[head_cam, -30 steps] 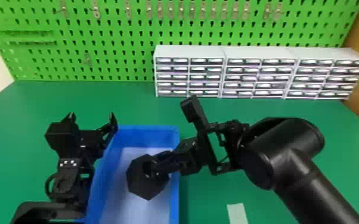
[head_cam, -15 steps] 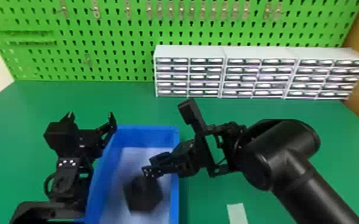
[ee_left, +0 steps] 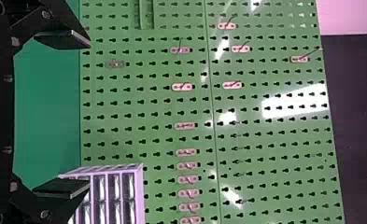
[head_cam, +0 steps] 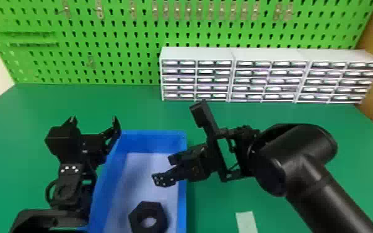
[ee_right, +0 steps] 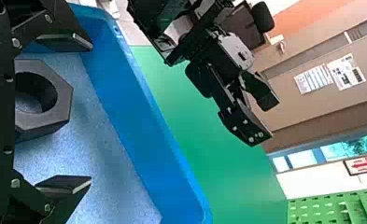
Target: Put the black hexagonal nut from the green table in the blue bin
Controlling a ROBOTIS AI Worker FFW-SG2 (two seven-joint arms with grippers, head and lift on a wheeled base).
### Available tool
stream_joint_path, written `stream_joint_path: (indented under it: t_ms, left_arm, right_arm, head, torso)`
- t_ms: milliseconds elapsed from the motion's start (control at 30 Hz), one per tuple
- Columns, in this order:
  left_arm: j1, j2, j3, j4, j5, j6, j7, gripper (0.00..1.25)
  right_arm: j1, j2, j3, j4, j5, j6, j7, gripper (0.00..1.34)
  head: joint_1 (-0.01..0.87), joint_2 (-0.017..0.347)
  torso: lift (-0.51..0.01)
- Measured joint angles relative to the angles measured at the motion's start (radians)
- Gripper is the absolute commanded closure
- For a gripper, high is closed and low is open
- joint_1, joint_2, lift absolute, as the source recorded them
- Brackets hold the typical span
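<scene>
From my seat I can see the black hexagonal nut (head_cam: 142,212) inside the blue bin (head_cam: 147,142), lying flat on the pale floor at the end nearest me, its round hole facing up. In the head view the lower edge of the frame cuts off a bit of it, and I can make out bin floor between the nut and the walls on both sides. My right pincer (head_cam: 163,169) comes in over the bin's right wall and hangs above the floor, farther from me than the nut. It's released: in the right wrist view its two fingers stand wide apart with nothing between their tips, and the nut sits down past them, partly hidden behind the pincer's body. My left pincer (head_cam: 94,119) is parked by the bin's left wall, pointed at the green pegboard (head_cam: 117,65), and it's released too, fingers well apart and holding nothing. The bin rests on the green counter (head_cam: 213,201). Off to its right I've got a pale strip (head_cam: 246,221) lying near the bottom of the view. At the back, white drawer units (head_cam: 268,80) stand side by side before the pegboard, which carries a row of metal clips (head_cam: 165,10) up high.
</scene>
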Motion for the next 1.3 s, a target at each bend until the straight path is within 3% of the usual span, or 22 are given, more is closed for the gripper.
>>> stream_joint_path:
  t_ms: [233,567,967,1300]
  left_arm:
    - [0.0,0.0,0.0,0.0,0.0,0.0,0.0,0.22]
    - [0.005,0.0,0.002,-0.001,0.0,-0.001,0.0,0.22]
    - [0.006,0.0,0.002,-0.001,0.002,-0.002,0.0,0.22]
    - [0.008,0.0,0.001,-0.001,0.002,-0.002,0.0,0.22]
  right_arm:
    - [0.014,0.001,-0.061,0.0,0.018,0.0,0.0,0.26]
    - [0.045,0.021,-0.218,-0.009,0.058,-0.001,0.0,0.26]
    - [0.073,0.045,-0.405,-0.064,0.156,-0.013,0.0,0.26]
    - [0.103,0.061,-0.499,-0.118,0.259,-0.065,-0.01,0.26]
  head:
    - [0.657,0.057]
    - [0.657,0.057]
    - [0.657,0.057]
    - [0.657,0.057]
  torso:
    - [-0.095]
    - [-0.095]
    - [-0.095]
    - [-0.095]
